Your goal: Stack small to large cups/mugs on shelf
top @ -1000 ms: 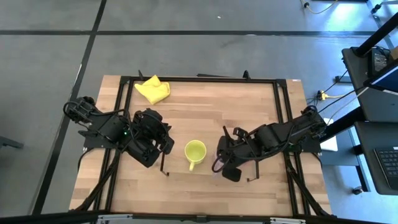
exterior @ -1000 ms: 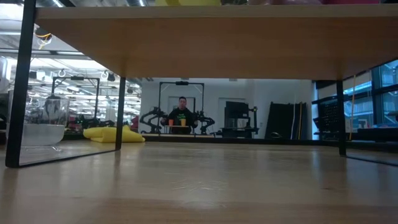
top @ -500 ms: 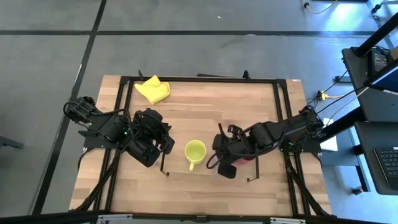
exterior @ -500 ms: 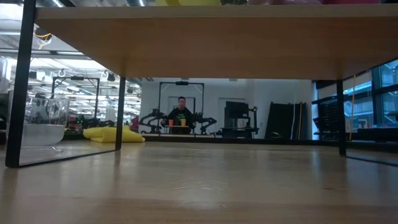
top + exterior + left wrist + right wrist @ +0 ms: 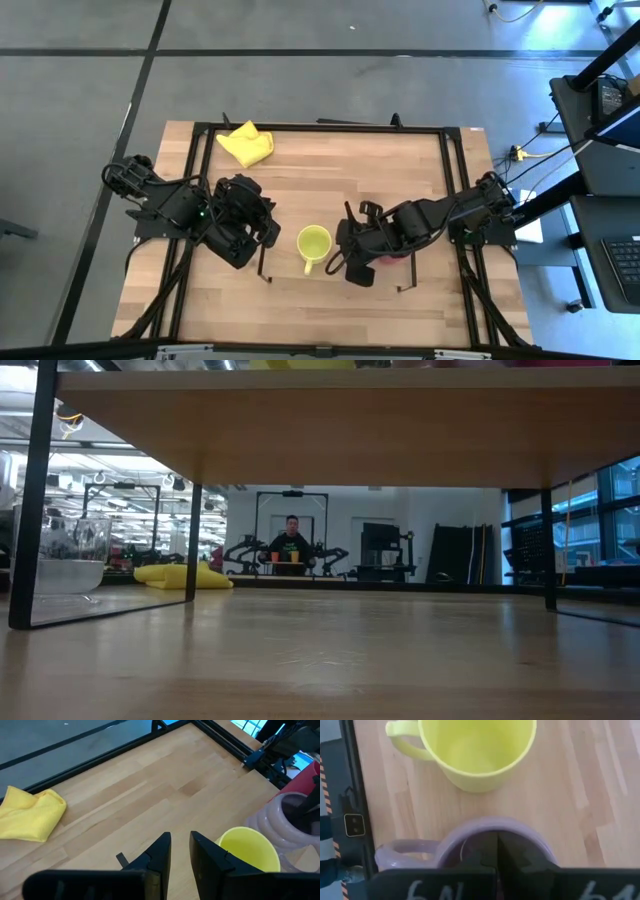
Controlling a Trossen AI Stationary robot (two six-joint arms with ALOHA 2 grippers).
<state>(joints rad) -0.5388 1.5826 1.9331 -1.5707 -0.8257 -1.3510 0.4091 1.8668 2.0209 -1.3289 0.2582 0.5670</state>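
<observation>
Right jaws (image 5: 497, 855): pressed together, holding nothing, at the purple mug (image 5: 470, 845), over the shelf (image 5: 330, 225).
Purple mug: just beside the yellow-green mug (image 5: 313, 243), mostly hidden under the right arm in the high view.
Red cup (image 5: 312, 777): behind the purple mug.
Left jaws (image 5: 179, 854): slightly spread, holding nothing, at the shelf's left end.
Clear glass (image 5: 72, 555): on the table, left of the shelf.
Yellow cloth (image 5: 245, 143): far left corner of the table.

Overhead, table-level, two wrist close-ups
</observation>
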